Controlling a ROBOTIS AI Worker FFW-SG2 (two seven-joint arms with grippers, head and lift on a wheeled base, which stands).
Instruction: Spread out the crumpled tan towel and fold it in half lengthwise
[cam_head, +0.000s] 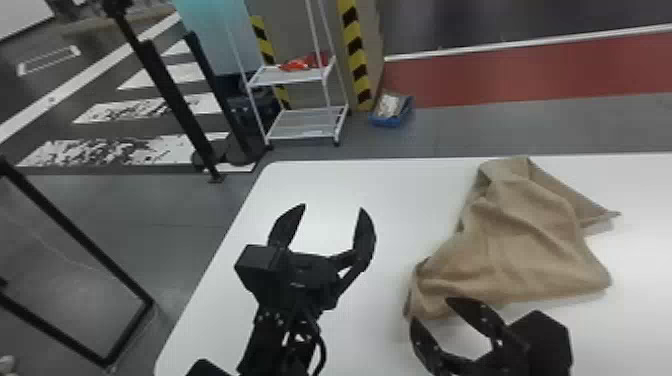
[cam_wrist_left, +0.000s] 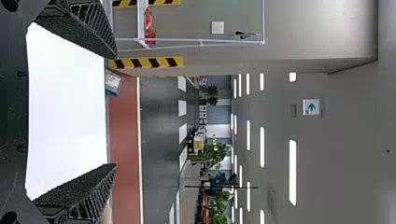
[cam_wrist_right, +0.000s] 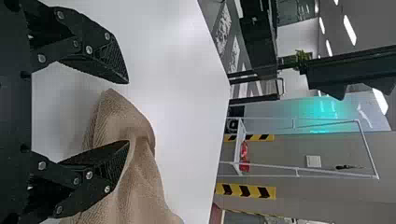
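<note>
A: Where do you locate the towel, and in what condition?

B: You locate the tan towel (cam_head: 525, 240) right of centre in the head view, crumpled on the white table (cam_head: 395, 185). Its pointed corner (cam_head: 611, 214) extends toward the right edge; its narrow end (cam_head: 430, 287) lies lower, beside the right gripper (cam_head: 430, 310).

A: What is the state of each claw?

B: Your left gripper (cam_head: 332, 207), at the centre of the frame, is set wide and empty. Your right gripper, near the bottom edge, is only part open; in the right wrist view a peak of cloth stands between its fingers, unclamped. You cannot tell whether they touch it.

A: How will the cloth handle?

B: Expect it to be light, limp and not fragile, with enough texture to resist slipping. Pinch the narrow end with your right gripper, then take another corner with your left. Avoid gripping mid-cloth: you may lift several layers and tighten the crumple. Spread it flat before folding lengthwise.

A: Is there a label or marking you can read?

B: You can read none on the towel. In the left wrist view, a wall sign (cam_wrist_left: 311, 107) carries a green arrow; disregard it.
</note>
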